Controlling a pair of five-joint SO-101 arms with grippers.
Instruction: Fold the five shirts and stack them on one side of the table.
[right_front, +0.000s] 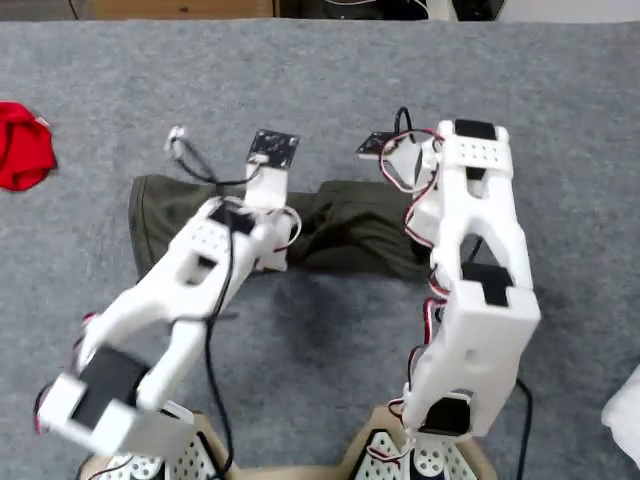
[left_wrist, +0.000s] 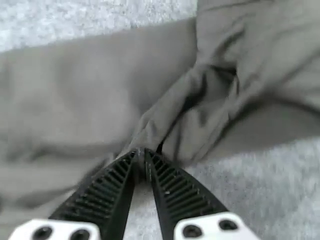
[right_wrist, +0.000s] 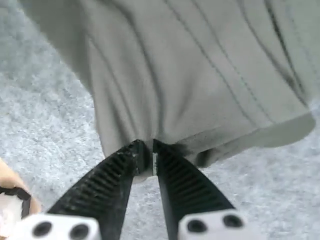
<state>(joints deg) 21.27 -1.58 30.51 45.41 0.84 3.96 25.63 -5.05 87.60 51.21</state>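
A dark olive shirt (right_front: 345, 225) lies crumpled across the middle of the grey table, partly under both arms. My left gripper (left_wrist: 142, 162) is shut on a bunched fold of the olive shirt (left_wrist: 100, 95) near its front edge; in the high view the left gripper (right_front: 268, 255) sits over the shirt's left half. My right gripper (right_wrist: 145, 155) is shut on the hem of the olive shirt (right_wrist: 200, 75), and from above the right gripper (right_front: 425, 235) is at the shirt's right end. A red shirt (right_front: 22, 145) lies bunched at the far left edge.
The grey felt table (right_front: 330, 330) spreads bare in front of the shirt. A white cloth (right_front: 625, 410) pokes in at the right edge. The arm bases (right_front: 300, 455) stand at the near edge.
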